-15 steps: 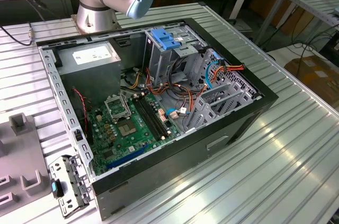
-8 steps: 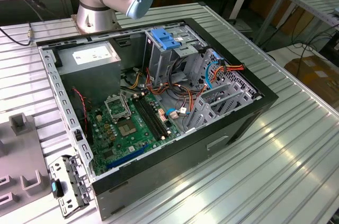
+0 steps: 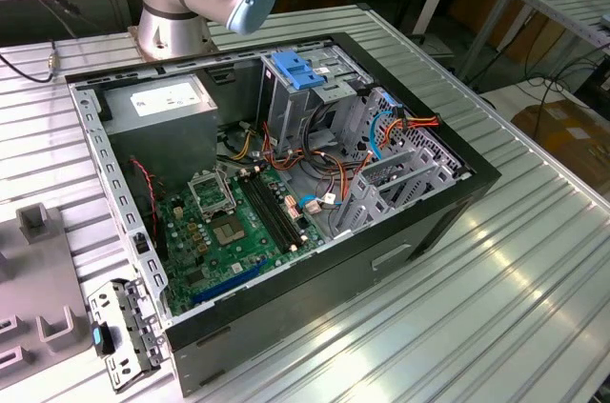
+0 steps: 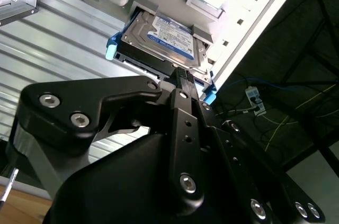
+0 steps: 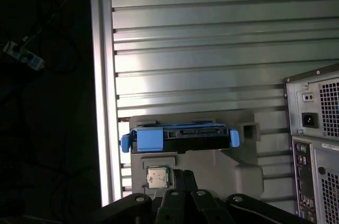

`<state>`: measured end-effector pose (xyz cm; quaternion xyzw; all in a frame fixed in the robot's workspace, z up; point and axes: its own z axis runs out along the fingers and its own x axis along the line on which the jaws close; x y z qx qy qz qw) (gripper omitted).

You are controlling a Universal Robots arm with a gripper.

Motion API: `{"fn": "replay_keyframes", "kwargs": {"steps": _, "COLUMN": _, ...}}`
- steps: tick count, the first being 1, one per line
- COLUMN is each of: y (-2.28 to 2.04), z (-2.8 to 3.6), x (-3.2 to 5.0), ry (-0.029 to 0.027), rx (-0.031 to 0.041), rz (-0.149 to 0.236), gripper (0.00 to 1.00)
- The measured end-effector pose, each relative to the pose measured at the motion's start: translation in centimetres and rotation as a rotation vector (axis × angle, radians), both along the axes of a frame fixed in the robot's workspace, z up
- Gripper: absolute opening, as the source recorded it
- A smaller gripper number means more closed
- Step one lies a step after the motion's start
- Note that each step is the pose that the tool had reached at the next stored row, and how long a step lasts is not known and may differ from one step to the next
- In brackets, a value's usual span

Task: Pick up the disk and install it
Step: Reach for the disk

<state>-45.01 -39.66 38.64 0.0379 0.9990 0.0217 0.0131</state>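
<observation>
The pick-up has not begun. The disk, a dark hard drive in its bright blue carrier, stands on its long edge in a grey moulded fixture directly below the gripper. In both wrist views the gripper's tips are drawn narrowly together with nothing between them, and they appear to hang above the disk without touching it, though how high cannot be judged. A small processor chip sits in the same fixture just beside the disk. Off to one side of the gripper, on the same ribbed aluminium table, stands the rear face of the computer case. In the exterior view the case lies opened, with its motherboard and drive cage exposed. Grasping, carrying and installing the disk are all left to do.
</observation>
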Motion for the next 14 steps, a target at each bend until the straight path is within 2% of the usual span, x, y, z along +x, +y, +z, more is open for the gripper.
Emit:
{"fn": "replay_keyframes", "kwargs": {"steps": 3, "y": -0.01, "z": 0.00, "x": -0.31, "ry": 0.0001, "rx": 0.0000, "rz": 0.000, "gripper": 0.11}}
{"fn": "replay_keyframes", "kwargs": {"steps": 14, "y": 0.00, "z": -0.01, "x": -0.35, "ry": 0.0000, "rx": 0.0000, "rz": 0.000, "gripper": 0.11}}
